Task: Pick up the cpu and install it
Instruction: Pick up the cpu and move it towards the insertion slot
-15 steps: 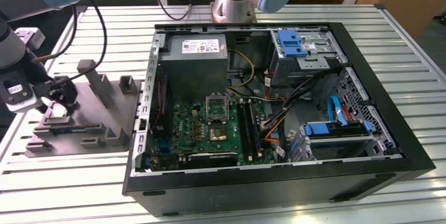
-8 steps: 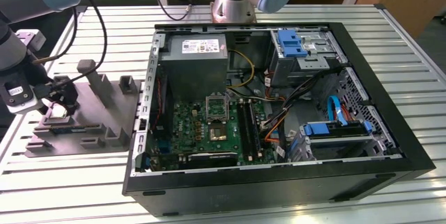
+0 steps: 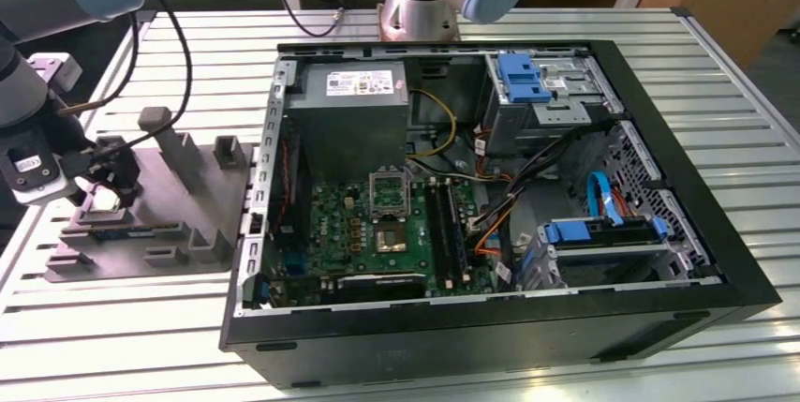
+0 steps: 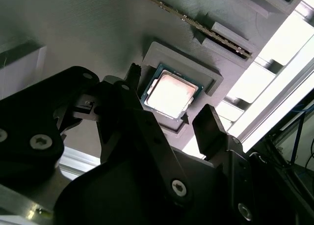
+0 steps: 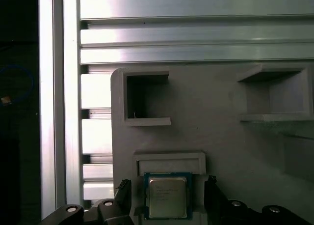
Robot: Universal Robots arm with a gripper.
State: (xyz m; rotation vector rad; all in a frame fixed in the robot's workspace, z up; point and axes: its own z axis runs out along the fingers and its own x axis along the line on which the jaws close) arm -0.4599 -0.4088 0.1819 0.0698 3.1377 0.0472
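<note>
On a slatted aluminium table (image 3: pixel 750 93), a grey moulded tray (image 3: pixel 187 205) lies under the claw (image 3: pixel 111 182). The cpu (image 4: pixel 170 94) is seated in its pocket between the spread fingers (image 4: pixel 212 129), seemingly ungripped. The claw is best lowered squarely and closed evenly on opposite edges.

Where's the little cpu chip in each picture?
Exterior view: too small to tell; the gripper hangs over the grey tray at the exterior view's left.
Second wrist view: the cpu lies in its tray pocket, between the black fingers.
First wrist view: the cpu lies in that same pocket, between the fingers.
Shared landmark: the grey tray.
</note>
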